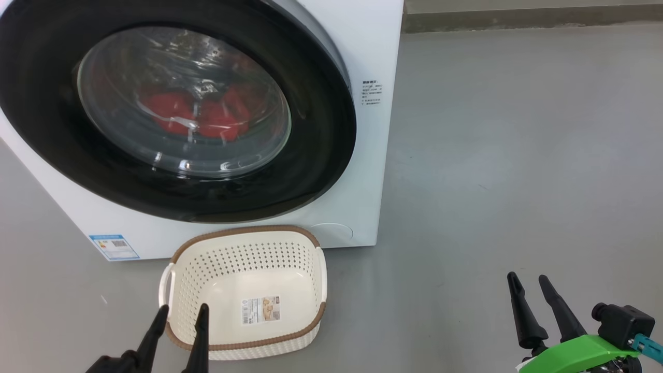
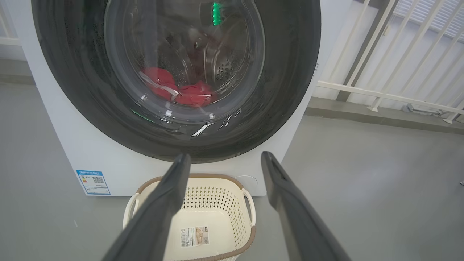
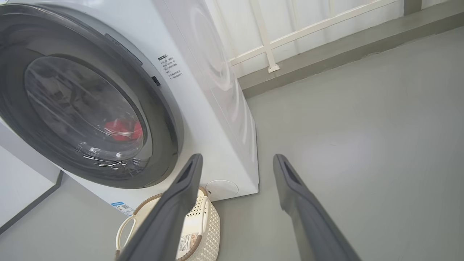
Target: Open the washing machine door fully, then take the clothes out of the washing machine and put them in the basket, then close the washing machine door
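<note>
The white washing machine (image 1: 357, 46) stands on the floor with its round black-ringed door (image 1: 321, 134) shut. Red clothes (image 1: 199, 114) lie in the drum behind the glass, and the left wrist view shows the clothes (image 2: 181, 90) too. An empty cream basket (image 1: 248, 290) with a brown rim sits on the floor right in front of the machine. My left gripper (image 1: 184, 313) hovers open over the basket's near left corner, holding nothing. My right gripper (image 1: 528, 280) is open and empty over bare floor, well to the right of the basket.
Grey floor (image 1: 518, 155) stretches to the right of the machine. White railing bars (image 2: 380, 72) and a low grey kerb run behind it. A blue label (image 1: 114, 247) is stuck on the machine's lower left front.
</note>
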### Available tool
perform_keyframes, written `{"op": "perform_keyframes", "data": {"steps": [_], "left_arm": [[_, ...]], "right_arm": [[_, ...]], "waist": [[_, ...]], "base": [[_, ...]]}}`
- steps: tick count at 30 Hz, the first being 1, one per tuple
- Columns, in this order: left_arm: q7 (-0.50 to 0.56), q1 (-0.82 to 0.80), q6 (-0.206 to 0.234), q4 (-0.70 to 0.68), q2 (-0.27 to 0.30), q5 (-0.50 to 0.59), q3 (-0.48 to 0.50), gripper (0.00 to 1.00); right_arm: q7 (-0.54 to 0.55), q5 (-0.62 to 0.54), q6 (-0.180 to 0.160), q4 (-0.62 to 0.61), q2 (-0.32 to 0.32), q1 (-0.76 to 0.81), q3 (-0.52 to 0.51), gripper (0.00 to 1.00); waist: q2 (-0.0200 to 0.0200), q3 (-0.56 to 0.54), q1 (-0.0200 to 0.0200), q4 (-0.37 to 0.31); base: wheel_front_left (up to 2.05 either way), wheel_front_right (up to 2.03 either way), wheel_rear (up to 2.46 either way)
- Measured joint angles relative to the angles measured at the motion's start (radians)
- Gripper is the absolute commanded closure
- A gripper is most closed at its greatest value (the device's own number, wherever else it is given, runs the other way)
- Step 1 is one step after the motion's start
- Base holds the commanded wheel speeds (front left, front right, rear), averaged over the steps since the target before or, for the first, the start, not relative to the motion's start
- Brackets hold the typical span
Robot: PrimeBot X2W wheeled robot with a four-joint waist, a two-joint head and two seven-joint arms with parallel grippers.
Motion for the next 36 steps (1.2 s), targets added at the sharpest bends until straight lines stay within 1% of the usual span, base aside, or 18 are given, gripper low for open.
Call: {"op": "perform_keyframes", "data": {"steps": [5, 19, 22, 26, 29, 35, 36], "left_arm": [[-0.02, 0.002, 0.0, 0.0, 0.0, 0.065, 0.001, 0.0], [-0.058, 0.023, -0.002, 0.002, -0.007, 0.199, 0.035, 0.0], [-0.066, 0.023, -0.01, 0.003, -0.013, 0.212, 0.046, 0.0], [-0.066, 0.023, -0.018, 0.01, -0.024, 0.201, 0.063, 0.0], [-0.066, 0.023, -0.027, 0.014, -0.026, 0.198, 0.069, 0.0], [-0.066, 0.023, -0.029, 0.032, -0.029, 0.188, 0.083, 0.0], [-0.066, 0.023, -0.036, 0.035, -0.029, 0.188, 0.086, 0.0]], "right_arm": [[-0.016, -0.06, 0.0, -0.005, -0.001, 0.015, -0.004, 0.0], [-0.052, -0.191, 0.0, -0.014, -0.001, 0.024, -0.029, 0.0], [-0.061, -0.213, 0.001, -0.017, -0.001, 0.028, -0.034, 0.0], [-0.061, -0.214, 0.001, -0.019, 0.002, 0.045, -0.04, 0.0], [-0.061, -0.213, 0.001, -0.019, 0.007, 0.044, -0.049, 0.0], [-0.061, -0.213, 0.001, -0.019, 0.013, 0.045, -0.065, 0.0], [-0.061, -0.213, 0.001, -0.019, 0.015, 0.045, -0.065, 0.0]], "waist": [[0.0, -0.006, -0.0001, -0.002], [0.0, -0.012, -0.0001, -0.005], [0.0, -0.013, 0.0, -0.006], [0.0, -0.013, -0.0001, -0.007], [0.0, -0.012, -0.0001, -0.007], [0.0, -0.01, -0.0001, -0.009], [0.0, -0.009, 0.0, -0.009]], "base": [[0.0, 0.0, 0.0], [0.0, 0.0, 0.0], [0.0, 0.0, 0.0], [0.0, 0.0, 0.0], [0.0, 0.0, 0.0], [0.0, 0.0, 0.0], [0.0, 0.0, 0.0]]}}
